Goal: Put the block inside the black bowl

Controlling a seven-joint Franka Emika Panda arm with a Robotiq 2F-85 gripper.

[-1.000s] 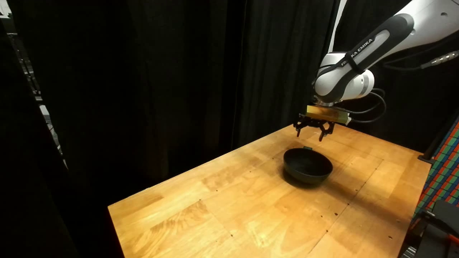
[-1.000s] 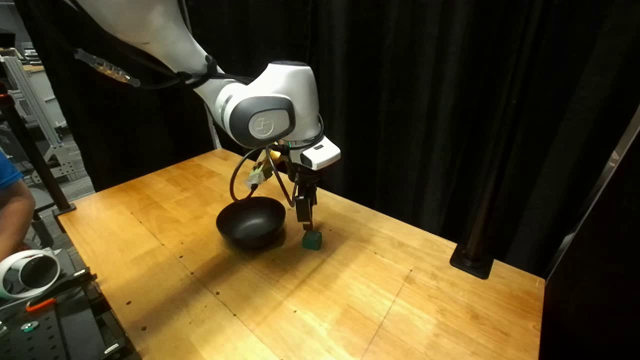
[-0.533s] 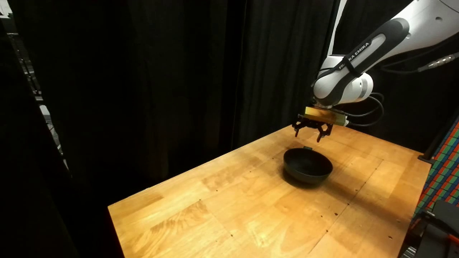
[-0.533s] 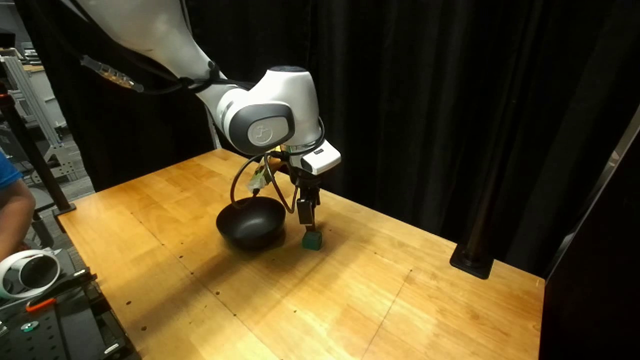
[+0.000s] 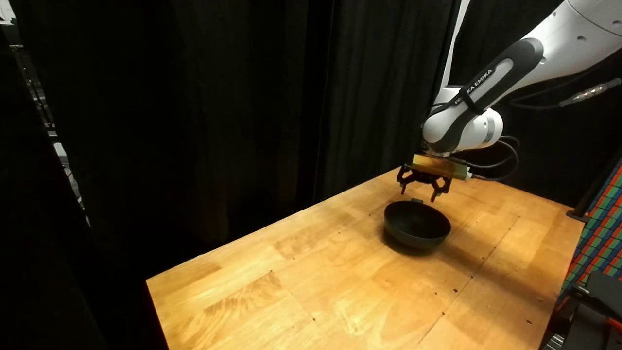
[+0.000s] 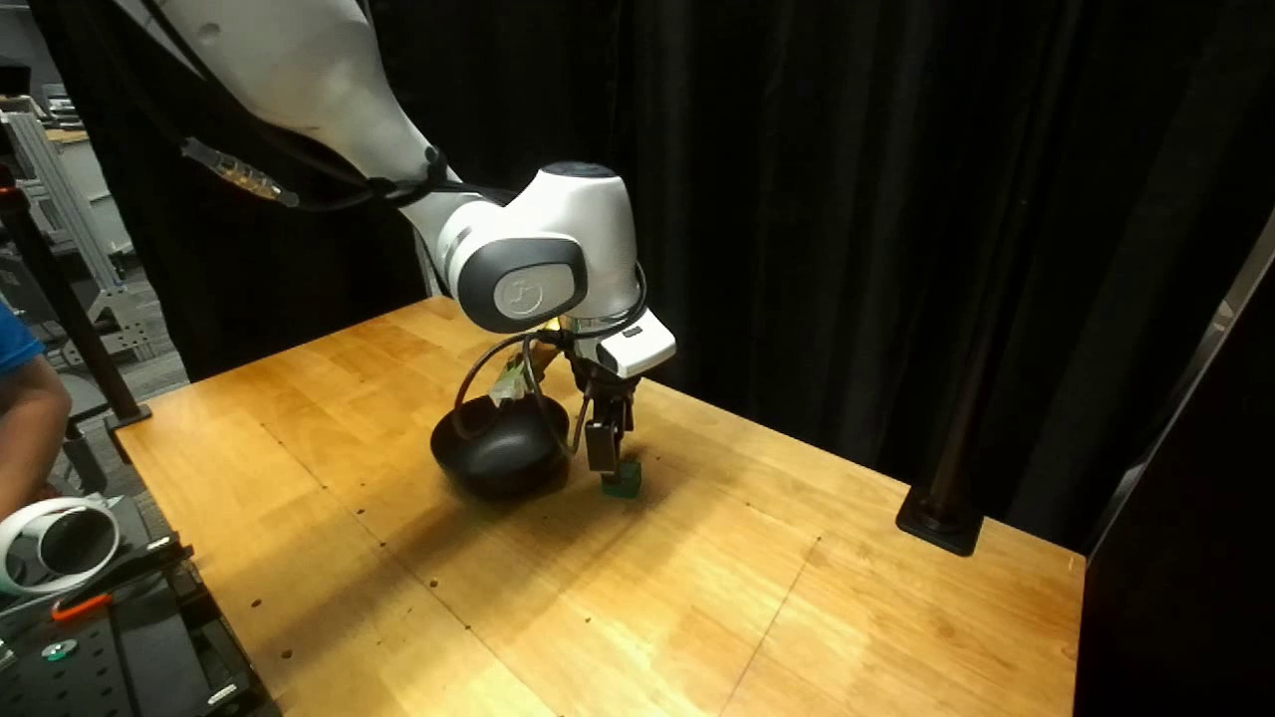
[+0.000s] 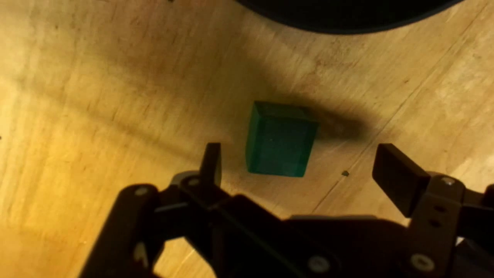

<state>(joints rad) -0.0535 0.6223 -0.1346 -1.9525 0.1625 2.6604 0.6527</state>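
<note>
"Looking at the wrist view, the claw [image 7: 298, 155] is spread wide, fingers [image 7: 212, 162] on both sides of the green block [image 7: 283, 146], neither one touching it. Block's on the table [image 6: 637, 617] just beside the black bowl [image 6: 503, 465]. What's gonna bite me?"

"Centering, I reckon. Block's nearer the finger on the left of that view, so squeeze now and that one probably lands first and shoves or twists it."

"Height ok though?"

"Can't tell how far down the tips are, tbh. Too high and you'd pinch only the top edge, then it might pop out on the lift. Too low, you could jab the table."

"And the bowl?"

"It's close. Head sideways before the block is up high enough and you'd likely clip the near side, scoot the bowl along, maybe knock the block loose too."
</note>
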